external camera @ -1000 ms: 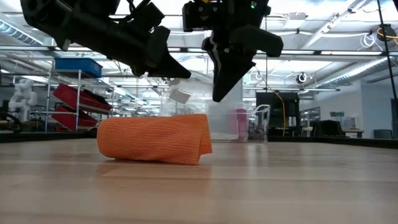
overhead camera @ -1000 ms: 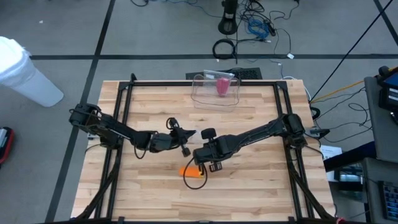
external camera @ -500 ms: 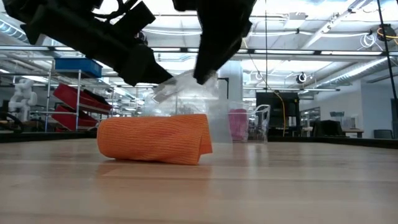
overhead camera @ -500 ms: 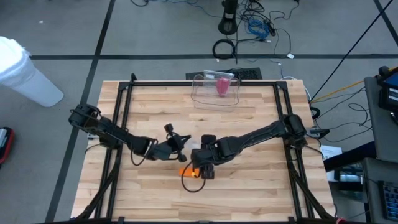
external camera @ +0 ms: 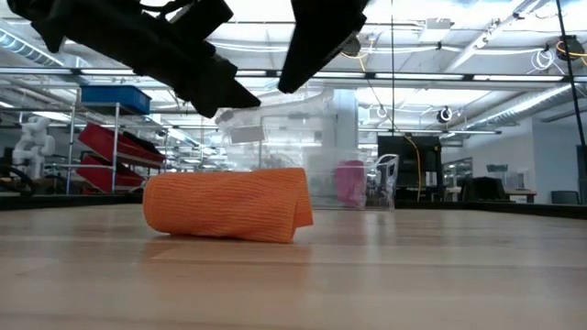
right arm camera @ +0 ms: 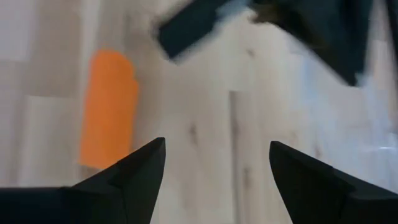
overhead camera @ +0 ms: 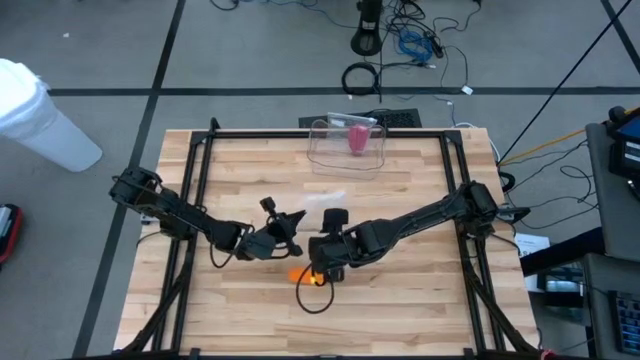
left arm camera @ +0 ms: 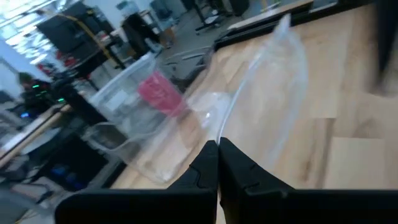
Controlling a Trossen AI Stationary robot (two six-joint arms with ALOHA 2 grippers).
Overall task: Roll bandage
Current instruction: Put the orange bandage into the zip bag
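Observation:
An orange bandage roll (overhead camera: 303,276) lies on its side on the wooden table near the middle; it also shows in the low view (external camera: 227,203) and the right wrist view (right arm camera: 109,118). My left gripper (overhead camera: 290,230) is shut on a clear plastic bag (left arm camera: 273,81) just beyond the roll and above the table. My right gripper (right arm camera: 214,168) is open and empty; it hovers over the roll's right end (overhead camera: 324,266), clear of it in the low view (external camera: 312,55). My left gripper pinches an edge of the clear plastic bag (left arm camera: 219,138) between its two shut fingertips. The plastic reaches forward from the fingers and is lifted clear of the table (external camera: 266,119). One layer or several, I cannot tell.
A clear plastic bin (overhead camera: 345,142) with a pink thing inside stands at the table's far edge. A black cable loop (overhead camera: 315,300) hangs from my right arm over the roll. Black frame rails (overhead camera: 195,200) run along the table's left and right sides.
My right gripper has gone toward the table's near-left, from beside the roll to over it, and has risen in the low view. My left gripper has shifted slightly, and the clear plastic it holds has come up and spread wider above the roll.

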